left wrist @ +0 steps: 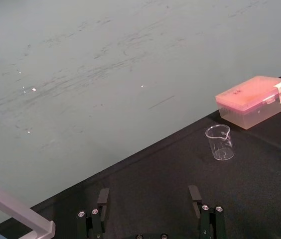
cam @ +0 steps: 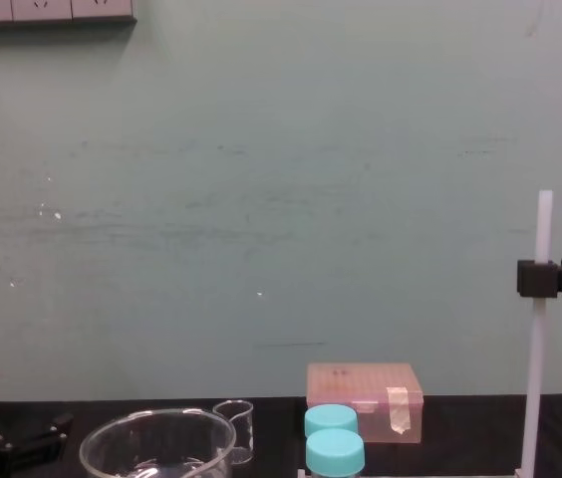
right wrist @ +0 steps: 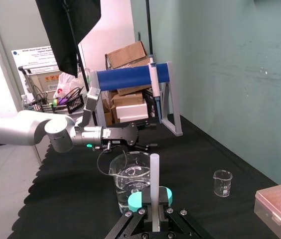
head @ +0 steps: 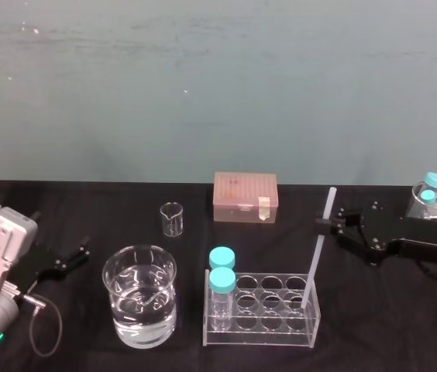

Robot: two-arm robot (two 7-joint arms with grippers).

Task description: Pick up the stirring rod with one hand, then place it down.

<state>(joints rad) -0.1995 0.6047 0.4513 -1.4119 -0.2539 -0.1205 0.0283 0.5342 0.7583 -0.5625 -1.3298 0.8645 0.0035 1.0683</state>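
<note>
Nearest us on the black worktop, a clear plastic rack of round cells holds two glass bottles with blue caps at its left end. Just to its left stands a wide beaker of round glass, about half full of clear water. The stirring rod, thin, straight and opaque white, stands almost upright with its lower end in a cell at the rack's right end. The right tool, black and flat-fingered, reaches in from the right and is clamped on the rod well up its length, a short stub showing above the fingers. At the left edge the left tool sits low over the worktop, fingers spread wide and holding nothing. Farther back we see a small beaker of clear glass, empty, and a translucent pink box with a taped lid, before a scuffed teal wall.
</note>
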